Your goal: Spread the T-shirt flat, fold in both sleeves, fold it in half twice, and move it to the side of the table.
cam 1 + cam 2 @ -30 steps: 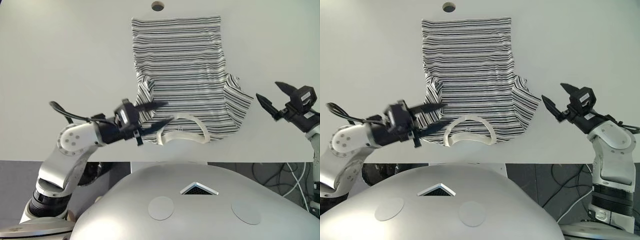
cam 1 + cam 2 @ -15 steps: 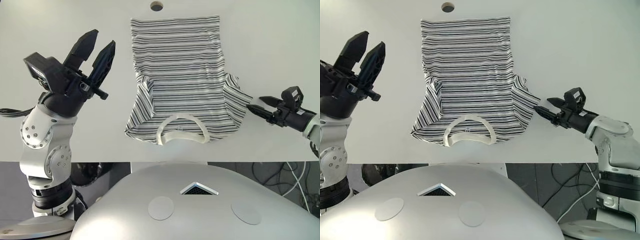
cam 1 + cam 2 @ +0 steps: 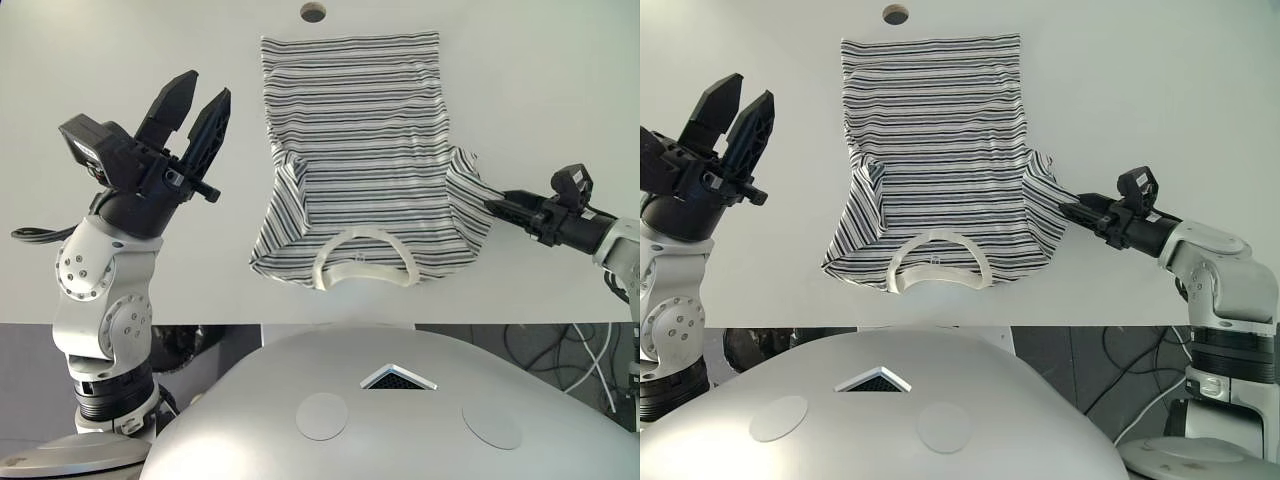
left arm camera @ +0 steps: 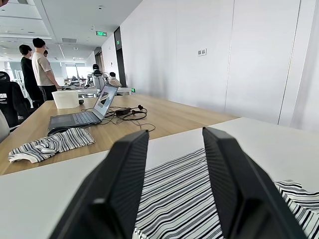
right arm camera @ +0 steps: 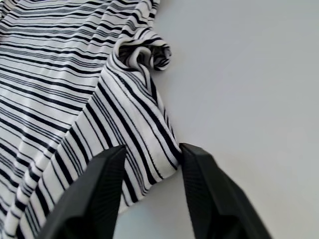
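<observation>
The left arm is bent upward and the left pincer (image 3: 203, 88) is held raised, fingers spread apart and pointed forward. The right arm is stretched low toward the left, and the right pincer (image 3: 492, 206) is tilted downward, fingers parted.

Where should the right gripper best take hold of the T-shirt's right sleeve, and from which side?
Probably best: take the right sleeve at its outer hem corner, coming low from the robot's right. That corner juts out past the T-shirt body onto bare table, and the right gripper's open jaws straddle it.
</observation>
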{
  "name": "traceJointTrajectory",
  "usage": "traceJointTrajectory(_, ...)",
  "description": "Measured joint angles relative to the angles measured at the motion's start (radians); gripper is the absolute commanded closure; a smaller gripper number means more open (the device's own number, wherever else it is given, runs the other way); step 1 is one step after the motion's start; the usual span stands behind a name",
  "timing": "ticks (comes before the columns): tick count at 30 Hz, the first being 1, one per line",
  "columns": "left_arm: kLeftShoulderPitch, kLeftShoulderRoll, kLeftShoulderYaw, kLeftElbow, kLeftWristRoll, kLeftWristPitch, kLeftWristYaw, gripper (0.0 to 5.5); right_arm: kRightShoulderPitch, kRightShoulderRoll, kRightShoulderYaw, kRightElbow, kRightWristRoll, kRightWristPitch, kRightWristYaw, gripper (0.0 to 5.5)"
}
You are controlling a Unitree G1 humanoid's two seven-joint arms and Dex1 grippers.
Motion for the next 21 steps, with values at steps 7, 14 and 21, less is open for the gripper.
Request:
traceJointTrajectory(7,0.008,0.000,-0.008,0.000,0.007,0.000,0.000,3.48,0.002,0.018,0.002,-0.007,0.003,-0.002,-0.031,5.29)
traceJointTrajectory(14,0.009,0.001,-0.019,0.003,0.012,0.000,-0.002,3.48,0.047,0.029,-0.020,-0.064,0.005,-0.010,-0.061,5.48)
traceJointTrajectory(21,0.006,0.000,-0.035,0.014,0.044,-0.001,-0.004,3.48,0.121,0.041,-0.033,-0.296,0.006,-0.050,-0.083,5.48)
